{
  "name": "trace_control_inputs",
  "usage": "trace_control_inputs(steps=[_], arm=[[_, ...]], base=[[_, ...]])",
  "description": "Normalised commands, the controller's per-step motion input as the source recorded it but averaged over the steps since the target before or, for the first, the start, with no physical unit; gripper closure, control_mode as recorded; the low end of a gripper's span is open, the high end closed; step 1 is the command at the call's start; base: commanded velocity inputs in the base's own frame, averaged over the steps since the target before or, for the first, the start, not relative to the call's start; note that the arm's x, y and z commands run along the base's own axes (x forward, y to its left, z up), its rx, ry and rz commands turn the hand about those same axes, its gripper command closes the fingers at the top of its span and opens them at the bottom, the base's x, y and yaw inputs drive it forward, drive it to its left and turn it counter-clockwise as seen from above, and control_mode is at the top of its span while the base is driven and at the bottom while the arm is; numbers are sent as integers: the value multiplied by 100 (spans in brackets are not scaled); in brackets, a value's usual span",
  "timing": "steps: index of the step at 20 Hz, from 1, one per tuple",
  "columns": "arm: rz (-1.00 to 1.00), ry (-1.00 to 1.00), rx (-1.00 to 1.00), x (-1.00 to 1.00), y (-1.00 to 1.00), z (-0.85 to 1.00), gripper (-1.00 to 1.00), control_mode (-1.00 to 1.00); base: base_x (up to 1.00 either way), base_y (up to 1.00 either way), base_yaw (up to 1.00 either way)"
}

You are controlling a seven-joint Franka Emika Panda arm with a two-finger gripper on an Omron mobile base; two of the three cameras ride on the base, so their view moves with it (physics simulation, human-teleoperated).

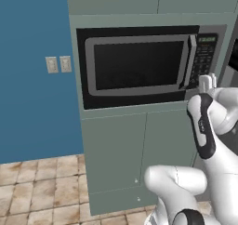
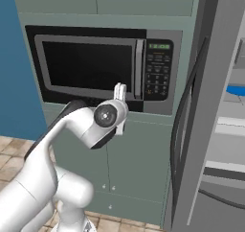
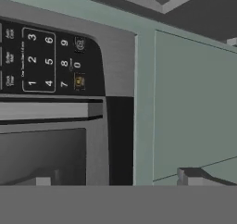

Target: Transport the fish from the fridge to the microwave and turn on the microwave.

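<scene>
The microwave (image 1: 139,66) (image 2: 91,65) sits in a pale green cabinet wall with its dark-windowed door shut. Its black keypad (image 1: 203,56) (image 2: 158,73) (image 3: 46,61) is to the right of the door handle (image 3: 46,109). My gripper (image 1: 207,85) (image 2: 120,110) (image 3: 115,181) hovers just in front of the microwave's lower right corner, below the keypad. It is rolled on its side, open, with nothing between its fingers. The fridge (image 2: 210,106) stands at the right with its thick grey door swung open. The fish is hidden.
On a fridge shelf at the right edge lies a bright blue patch (image 2: 235,89), cut off by the frame, and I cannot tell what it is. Cabinet doors (image 2: 139,164) close the space below the microwave. A blue wall with two outlets (image 1: 58,64) and tiled floor lie to the left.
</scene>
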Motion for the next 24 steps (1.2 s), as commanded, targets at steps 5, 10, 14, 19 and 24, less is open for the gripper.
trace_control_inputs(steps=[5, 10, 14, 19, 24], arm=[[5, 0, 9, -19, -26, 0, -100, -100], [9, 1, 5, -9, -23, 0, -100, -100], [5, 5, 0, 0, -12, 0, -100, -100], [0, 7, -3, 0, -1, 0, -100, -100], [0, 5, -3, 1, -8, 0, -100, -100]], base=[[0, 0, 0], [0, 0, 0], [0, 0, 0], [0, 0, 0], [0, 0, 0]])
